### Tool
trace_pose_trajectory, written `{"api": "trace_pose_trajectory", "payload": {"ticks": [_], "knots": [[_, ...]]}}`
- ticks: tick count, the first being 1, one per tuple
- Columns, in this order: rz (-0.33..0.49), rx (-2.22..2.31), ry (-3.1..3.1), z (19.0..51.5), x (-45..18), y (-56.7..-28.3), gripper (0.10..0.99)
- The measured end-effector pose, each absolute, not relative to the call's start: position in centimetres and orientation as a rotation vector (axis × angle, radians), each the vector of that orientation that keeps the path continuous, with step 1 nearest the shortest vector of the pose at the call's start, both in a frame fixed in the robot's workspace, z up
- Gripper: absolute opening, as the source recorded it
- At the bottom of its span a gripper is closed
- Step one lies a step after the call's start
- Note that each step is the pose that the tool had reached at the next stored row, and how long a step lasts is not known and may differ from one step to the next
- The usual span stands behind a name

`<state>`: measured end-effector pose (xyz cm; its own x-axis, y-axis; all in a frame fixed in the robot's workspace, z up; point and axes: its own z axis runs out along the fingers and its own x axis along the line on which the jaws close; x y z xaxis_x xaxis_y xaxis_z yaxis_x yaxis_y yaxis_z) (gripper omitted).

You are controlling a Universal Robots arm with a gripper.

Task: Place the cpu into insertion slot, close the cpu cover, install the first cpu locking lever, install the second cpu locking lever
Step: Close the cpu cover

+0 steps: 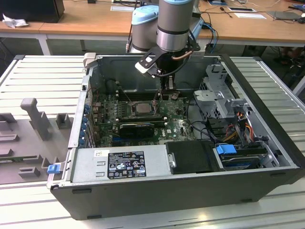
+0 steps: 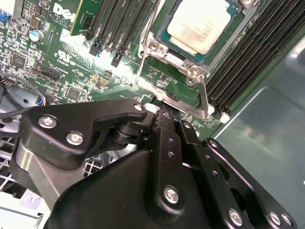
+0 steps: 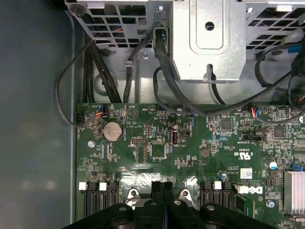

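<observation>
- My black metal gripper (image 2: 161,110), fingertips together, sits just beside the thin silver locking lever (image 2: 206,98).
- Beyond, the windowed silver cpu cover (image 2: 164,51) stands open beside the grey square cpu (image 1: 141,108), eight o'clock from me in the exterior view.
- Cover-closing step in hand, I judge; it needs steady, non-slipping pressure.

Bright, even room light leaves pale glare on the cpu (image 2: 202,24) and dim shadow along the case wall (image 3: 33,119).

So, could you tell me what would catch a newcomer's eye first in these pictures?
The robot arm hanging into the open computer case in the exterior view stands out first, its pincer low over the green motherboard. Next is the silver cpu in the second wrist view, lying beside the raised metal frame of the cpu cover.
</observation>
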<state>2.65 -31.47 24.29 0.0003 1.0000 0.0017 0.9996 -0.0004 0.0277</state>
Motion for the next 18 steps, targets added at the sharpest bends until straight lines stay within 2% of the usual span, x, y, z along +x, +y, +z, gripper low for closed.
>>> {"api": "trace_pose_trajectory", "payload": {"ticks": [18], "knots": [[0.032,2.209,2.208,24.29,2.30,-31.47,0.106]]}}
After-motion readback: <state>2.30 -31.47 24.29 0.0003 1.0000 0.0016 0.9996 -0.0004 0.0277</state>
